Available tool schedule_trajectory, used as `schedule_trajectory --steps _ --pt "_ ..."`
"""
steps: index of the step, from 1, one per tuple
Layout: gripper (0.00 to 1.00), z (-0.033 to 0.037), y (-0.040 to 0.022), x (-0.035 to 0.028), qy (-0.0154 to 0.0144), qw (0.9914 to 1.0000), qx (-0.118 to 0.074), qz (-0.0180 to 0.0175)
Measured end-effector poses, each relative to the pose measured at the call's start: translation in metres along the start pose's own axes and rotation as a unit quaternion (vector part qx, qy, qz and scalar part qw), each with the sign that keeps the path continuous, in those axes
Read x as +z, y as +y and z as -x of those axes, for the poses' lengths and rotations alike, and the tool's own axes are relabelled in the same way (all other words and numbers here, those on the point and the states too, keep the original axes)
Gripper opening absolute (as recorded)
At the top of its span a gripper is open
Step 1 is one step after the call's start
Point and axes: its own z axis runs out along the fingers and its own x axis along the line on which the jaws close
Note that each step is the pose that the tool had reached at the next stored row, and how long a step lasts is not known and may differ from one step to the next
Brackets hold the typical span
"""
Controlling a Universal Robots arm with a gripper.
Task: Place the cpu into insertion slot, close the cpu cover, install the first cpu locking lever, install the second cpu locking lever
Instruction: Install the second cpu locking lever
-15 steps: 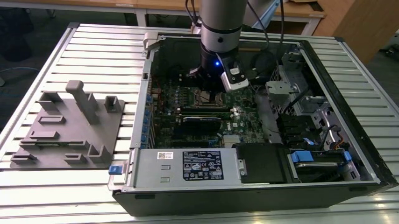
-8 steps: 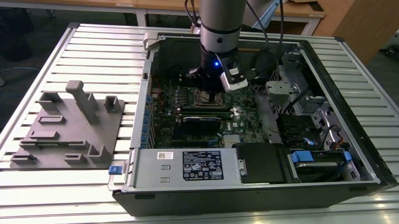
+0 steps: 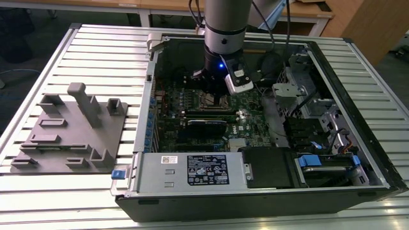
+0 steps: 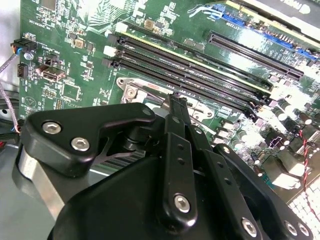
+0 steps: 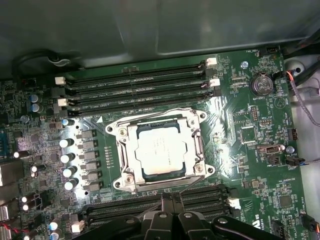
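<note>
The arm point(image 3: 223, 28) comes straight down from above into the open computer case point(image 3: 268, 120), its wrist vertical and the pincer point(image 3: 216, 98) pointed down at the green motherboard point(image 3: 191, 124). In the exterior view the pincer hangs right over the insertion slot point(image 3: 213, 102), near the middle of the board. In the second wrist view the pincer point(image 4: 175, 100) shows up close as black linkages running to a narrow tip, the fingers drawn together with nothing between them, just above the silvery edge of the socket.

The cpu point(image 5: 161, 151) sits in the insertion slot point(image 5: 159, 150), lying flat with its dull silver face up. It is square, so no long axis to speak of, and its edges run parallel to the memory slots point(image 5: 135, 90) beside it. The cpu cover point(image 5: 192, 145) lies down around it as a thin silvery frame, the chip's face showing through the square window. Thin metal levers run along the frame's sides; I cannot tell whether they are latched. In the first wrist view the pincer's black tip point(image 5: 167, 200) stands just at the socket's edge, beside a second bank of memory slots.

The case rests on a slatted metal surface point(image 3: 96, 52), with a grey fixture block point(image 3: 70, 129) well apart toward the exterior view's left.
</note>
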Motion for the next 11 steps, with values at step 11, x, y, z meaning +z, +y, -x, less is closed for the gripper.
schedule_trajectory --steps 11 --pt "0.11 -0.0128 -0.0021 0.0032 -0.0012 1.00000 0.000 0.0001"
